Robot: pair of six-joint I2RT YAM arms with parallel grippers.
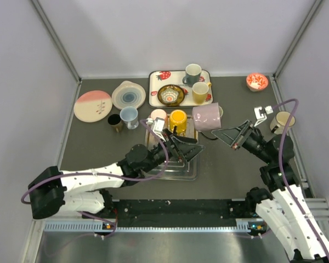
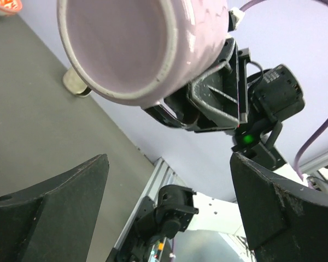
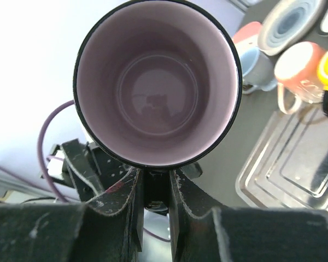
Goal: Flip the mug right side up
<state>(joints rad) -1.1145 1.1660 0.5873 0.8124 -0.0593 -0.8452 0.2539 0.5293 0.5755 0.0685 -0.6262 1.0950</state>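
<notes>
A lilac mug (image 1: 206,116) hangs in the air, lying on its side, held by my right gripper (image 1: 216,132). In the right wrist view the mug's open mouth (image 3: 156,82) faces the camera, and the fingers (image 3: 132,210) are shut on the handle just under the rim. My left gripper (image 1: 193,146) is open and empty, just left of and below the mug, over a clear tray. In the left wrist view the mug (image 2: 136,49) is above the spread fingers (image 2: 49,202), not touching them, with the right gripper behind it.
A clear plastic tray (image 1: 172,171) lies under the left gripper. Yellow (image 1: 178,118) and pink mugs stand on its back part, a blue mug to its left. Further back are two plates (image 1: 93,105), a strawberry tray (image 1: 156,82) with mugs, a red bowl (image 1: 257,82) and a cream mug (image 1: 283,121).
</notes>
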